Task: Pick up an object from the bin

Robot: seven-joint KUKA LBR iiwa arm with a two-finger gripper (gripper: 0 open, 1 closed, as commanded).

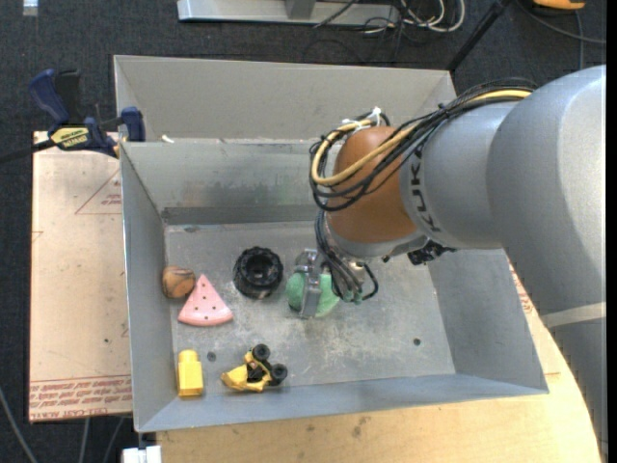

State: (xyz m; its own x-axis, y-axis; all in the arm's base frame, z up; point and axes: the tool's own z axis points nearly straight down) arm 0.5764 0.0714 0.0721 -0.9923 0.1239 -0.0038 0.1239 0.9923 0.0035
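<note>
- While the orange wrist cover point(371, 196) and cables point(333, 167) are masking the gripper point(310, 295), its opening is proving impossible to judge.
- A green rounded object point(331, 299) is lying mid-bin, partly hidden under the gripper.
- The arm point(521, 172) is reaching in from the right, wrist pointing downward.
- A black round piece point(257, 272) is sitting just left.

I have the arm point(511, 162) reaching in from the right, bent downward at the orange wrist cover point(371, 191) (yellow and black cables point(326, 167) loop round it), with the gripper point(310, 295) pointing straight down, set low.
</note>
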